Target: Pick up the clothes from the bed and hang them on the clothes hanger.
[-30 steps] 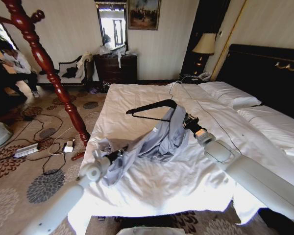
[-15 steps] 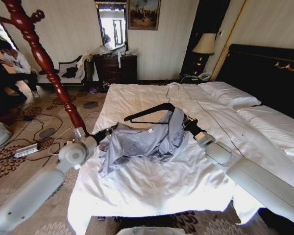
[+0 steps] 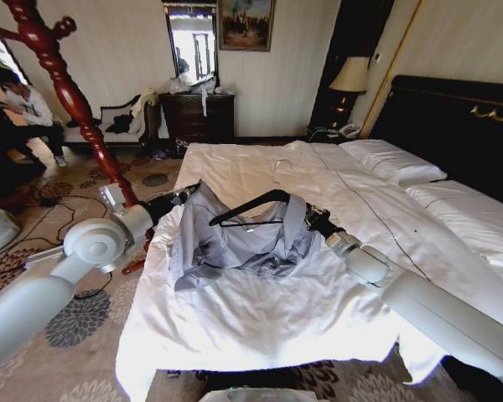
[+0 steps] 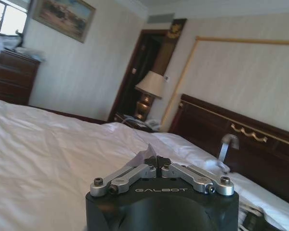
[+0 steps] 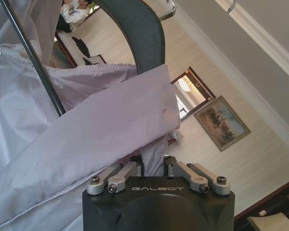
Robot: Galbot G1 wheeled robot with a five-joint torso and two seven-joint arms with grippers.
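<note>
- Right gripper (image 5: 154, 166): fingers pinched shut on a fold of the jacket (image 3: 235, 243). In the head view this gripper (image 3: 308, 219) sits at the garment's right side, above the middle of the bed (image 3: 260, 327).
- Jacket, light grey-blue: spread and bunched between the two grippers, its lower part resting on the white duvet toward the bed's left edge, upper part lifted.
- Hanger (image 3: 250, 208), black: lies across the top of the jacket, one shoulder reaching toward the right gripper, wire hook pointing to the far end of the bed. In the right wrist view its thick black arm (image 5: 137, 29) and thin bar pass behind a flap of the grey fabric.
- Left gripper (image 4: 157, 163): jaws closed, a small tip of grey fabric pinched between them. In the head view it (image 3: 187, 194) holds the jacket's upper left corner, at the bed's left edge.
- Red-brown coat stand (image 3: 75, 105): on the carpet, left of the bed, behind the left arm.
</note>
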